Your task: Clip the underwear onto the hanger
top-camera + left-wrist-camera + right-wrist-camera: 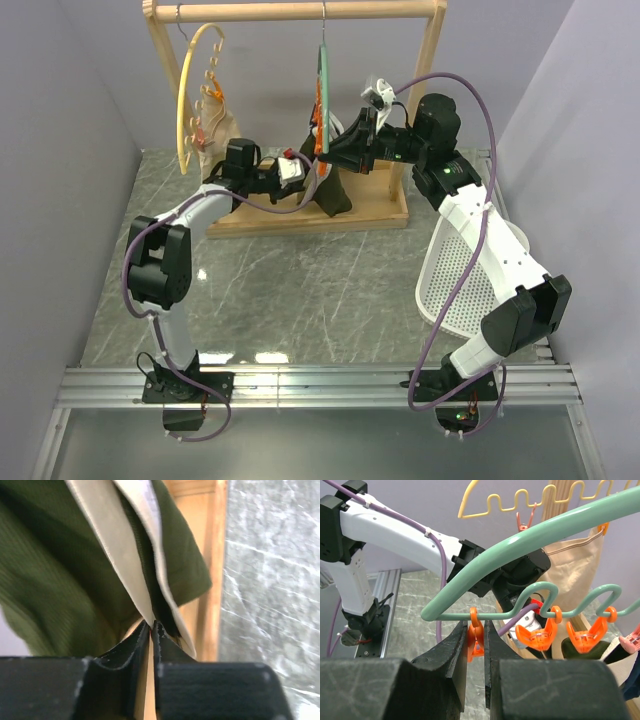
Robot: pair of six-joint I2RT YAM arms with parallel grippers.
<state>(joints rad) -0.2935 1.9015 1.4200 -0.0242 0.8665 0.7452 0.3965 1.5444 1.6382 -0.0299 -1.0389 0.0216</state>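
The underwear [60, 570], dark olive with a tan waistband [115, 555], hangs in front of the left wrist camera. My left gripper [151, 625] is pinched on the lower edge of that waistband. From above, the underwear [337, 197] droops beside the left gripper [305, 180], under the teal hanger [323, 90] on the rail. In the right wrist view, my right gripper [476, 630] is shut on the end orange clip [475, 637] of the hanger [520, 545], squeezing its handles. Whether the clip's mouth touches the fabric is hidden.
A wooden rack [290, 10] on a wooden base [260, 222] also carries a cream-yellow scalloped hanger [185, 100] with a beige garment [215, 125]. Two more orange clips [535, 632] hang along the teal wire. A white mesh basket [470, 280] lies under the right arm.
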